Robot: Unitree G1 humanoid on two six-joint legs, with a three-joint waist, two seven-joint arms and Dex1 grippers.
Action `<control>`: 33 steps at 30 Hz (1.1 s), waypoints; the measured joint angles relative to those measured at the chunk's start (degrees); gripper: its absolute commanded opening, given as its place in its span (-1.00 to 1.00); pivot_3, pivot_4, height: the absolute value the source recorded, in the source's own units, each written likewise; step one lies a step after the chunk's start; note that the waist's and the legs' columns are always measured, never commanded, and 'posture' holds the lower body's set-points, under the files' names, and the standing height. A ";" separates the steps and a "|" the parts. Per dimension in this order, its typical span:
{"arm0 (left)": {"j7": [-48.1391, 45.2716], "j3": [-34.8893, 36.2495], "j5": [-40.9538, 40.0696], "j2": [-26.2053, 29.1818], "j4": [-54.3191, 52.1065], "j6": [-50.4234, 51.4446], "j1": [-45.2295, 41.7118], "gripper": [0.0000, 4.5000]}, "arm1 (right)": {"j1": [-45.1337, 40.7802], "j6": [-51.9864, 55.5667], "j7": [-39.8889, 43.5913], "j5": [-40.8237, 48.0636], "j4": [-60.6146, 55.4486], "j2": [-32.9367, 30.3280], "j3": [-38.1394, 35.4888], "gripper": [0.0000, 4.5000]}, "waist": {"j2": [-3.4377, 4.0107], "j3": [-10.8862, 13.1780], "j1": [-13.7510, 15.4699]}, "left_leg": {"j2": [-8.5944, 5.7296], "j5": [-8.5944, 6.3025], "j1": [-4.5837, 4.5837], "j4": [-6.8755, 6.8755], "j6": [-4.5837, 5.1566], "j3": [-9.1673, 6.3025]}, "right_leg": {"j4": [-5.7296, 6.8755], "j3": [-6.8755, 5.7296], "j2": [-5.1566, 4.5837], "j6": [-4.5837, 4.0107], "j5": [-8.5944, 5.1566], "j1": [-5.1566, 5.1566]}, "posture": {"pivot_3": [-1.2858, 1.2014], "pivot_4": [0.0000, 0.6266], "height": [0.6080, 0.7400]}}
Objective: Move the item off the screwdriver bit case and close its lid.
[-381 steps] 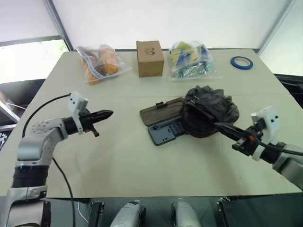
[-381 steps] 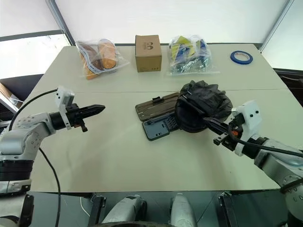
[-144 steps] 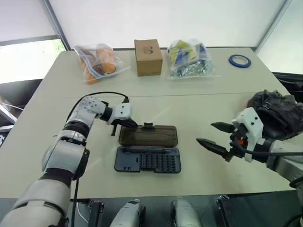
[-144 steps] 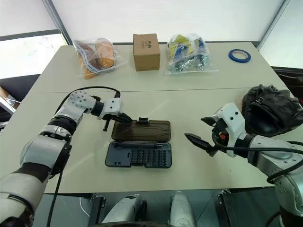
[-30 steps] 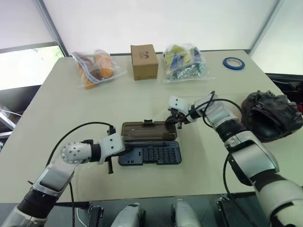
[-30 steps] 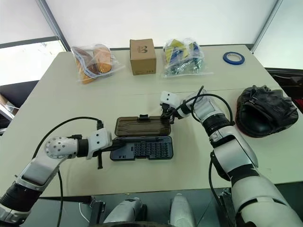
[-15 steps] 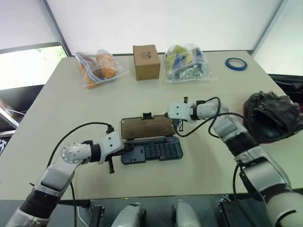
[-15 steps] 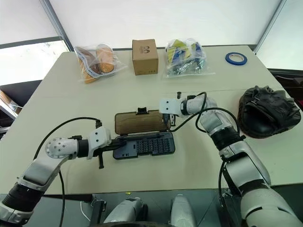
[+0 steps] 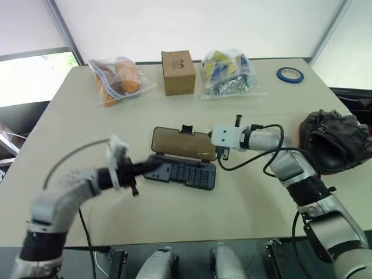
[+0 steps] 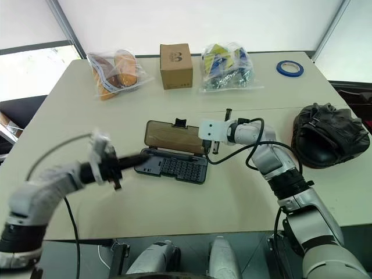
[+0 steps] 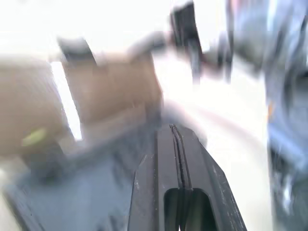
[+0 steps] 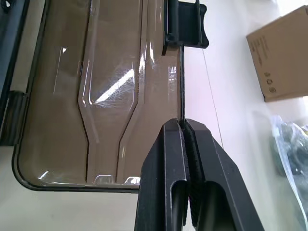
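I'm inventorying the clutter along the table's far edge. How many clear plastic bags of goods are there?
2. One bag with orange contents lies left of the cardboard box; the other, with yellow and blue contents, lies right of it. None looks hidden.

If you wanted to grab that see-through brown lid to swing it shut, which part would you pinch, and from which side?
Probably the lid's free long edge, the one bearing the small black latch tab, farthest from the hinge. The lid is a thin panel tilted up off the case, so its rim is exposed. Coming from its right end, as the right gripper does, lets two fingers close over the rim.
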 measured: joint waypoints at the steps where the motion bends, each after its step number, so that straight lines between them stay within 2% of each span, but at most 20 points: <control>1: 2.32 2.75 -1.88 -0.17 0.68 0.47 -1.89 -1.00 | 0.13 -0.09 -0.15 0.00 -0.08 -0.04 -0.06 -0.99 | 0.00 0.00 -0.04 | -0.01 0.00 0.02 -0.03 0.00 0.02 | -0.02 0.01 -0.02 0.00 0.00 0.02 | 0.03 -0.52 1.00; 3: 6.18 5.78 -2.89 -1.06 3.70 -0.02 -5.07 -1.00 | 0.68 -0.29 -0.59 0.02 -0.13 -0.17 -0.34 -0.99 | 0.00 0.00 -0.07 | -0.03 0.00 0.05 -0.04 0.00 0.04 | -0.05 0.00 -0.03 0.00 0.00 0.05 | 0.03 -0.52 1.00; 6: 9.26 4.66 2.59 -1.51 10.49 -3.83 -7.53 -1.00 | 0.85 -0.75 -0.83 0.12 -0.14 -0.14 -0.60 -0.99 | -0.01 0.00 -0.02 | -0.04 0.00 0.05 -0.03 -0.01 0.03 | -0.07 -0.04 -0.02 0.00 0.00 0.06 | 0.03 -0.52 1.00; 8: 9.85 0.94 9.97 -0.95 16.10 -8.74 -9.17 -1.00 | 0.96 -1.27 -0.96 0.21 -0.13 -0.05 -0.85 -0.99 | -0.02 0.01 0.02 | -0.05 0.01 0.04 -0.03 -0.01 0.04 | -0.09 -0.05 -0.02 0.00 0.00 0.07 | 0.03 -0.52 1.00; 11: 8.95 -8.42 23.60 -0.53 29.10 -18.72 -13.47 -1.00 | 0.98 -2.72 -1.16 0.91 -0.11 0.39 -1.39 -0.99 | -0.02 0.01 0.05 | -0.10 0.01 0.05 -0.02 -0.01 0.05 | -0.09 -0.11 -0.05 0.00 0.00 0.08 | 0.03 -0.52 1.00; 16: 0.87 -18.10 35.18 -4.57 48.97 -30.62 -21.64 -1.00 | 1.11 -4.18 -0.91 1.88 -0.43 0.76 -1.89 -0.99 | -0.04 0.02 -0.11 | -0.10 0.00 -0.01 -0.05 -0.01 0.03 | -0.07 -0.17 -0.06 0.01 0.00 0.00 | 0.03 -0.52 1.00; 21: -8.18 -20.23 39.28 -8.83 64.62 -36.32 -28.98 -1.00 | 1.34 -3.74 -0.22 2.84 -1.76 0.90 -2.07 -0.99 | -0.05 0.03 -0.53 | -0.09 0.00 -0.15 -0.04 -0.01 0.04 | -0.02 -0.18 -0.07 0.01 0.01 -0.17 | 0.03 -0.52 1.00; 24: -13.40 -20.04 39.66 -9.58 70.03 -37.25 -31.19 -1.00 | 2.05 -3.14 0.48 3.48 -3.16 0.84 -2.30 -0.60 | -0.06 0.03 -0.55 | -0.09 0.01 -0.28 0.00 -0.01 0.03 | 0.05 -0.18 -0.08 0.01 0.01 -0.29 | 0.03 -0.52 1.00; 31: -21.72 -19.09 40.25 -9.96 74.44 -37.99 -32.50 -1.00 | 3.64 -1.19 2.84 4.05 -7.70 -0.50 -2.52 0.99 | -0.06 0.02 -0.34 | -0.16 0.01 -0.77 0.18 0.00 0.00 | 0.15 -0.20 -0.10 0.02 0.01 -0.71 | 0.03 -0.52 1.00; 33: -22.03 -18.93 40.67 -9.98 74.64 -38.07 -32.71 -1.00 | 3.70 1.38 3.86 4.57 -10.36 -1.88 -3.69 0.99 | -0.07 0.02 -0.35 | -0.16 0.01 -0.84 0.21 0.00 -0.02 | 0.16 -0.22 -0.10 0.02 0.01 -0.77 | 0.03 -0.52 1.00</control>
